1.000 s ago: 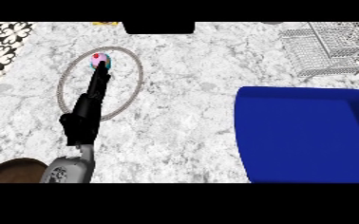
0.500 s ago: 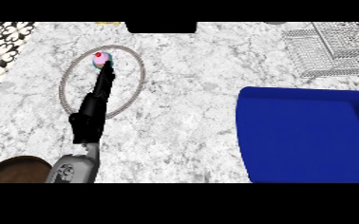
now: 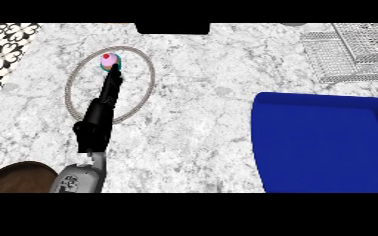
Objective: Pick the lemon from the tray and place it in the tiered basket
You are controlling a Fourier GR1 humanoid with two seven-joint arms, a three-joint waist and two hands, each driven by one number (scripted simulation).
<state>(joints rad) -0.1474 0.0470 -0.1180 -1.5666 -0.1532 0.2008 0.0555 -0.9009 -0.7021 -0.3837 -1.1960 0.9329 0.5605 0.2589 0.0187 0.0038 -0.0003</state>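
My left hand reaches away from me at the left, fingers straight, and it is open. Its fingertips touch a small pink and teal round thing with a red dot at the far side of a round marble-coloured plate. A blue tray fills the lower right; no lemon shows on its visible part. The wire tiered basket stands at the far right. My right hand is out of view.
A black and white patterned surface lies at the far left corner. A black block sits at the counter's far edge. A brown rounded shape shows at the bottom left. Bare marble counter lies between plate and tray.
Everything in view has slid a little to the right. My left hand stays stretched out with its fingertips at the small pink thing on the plate.
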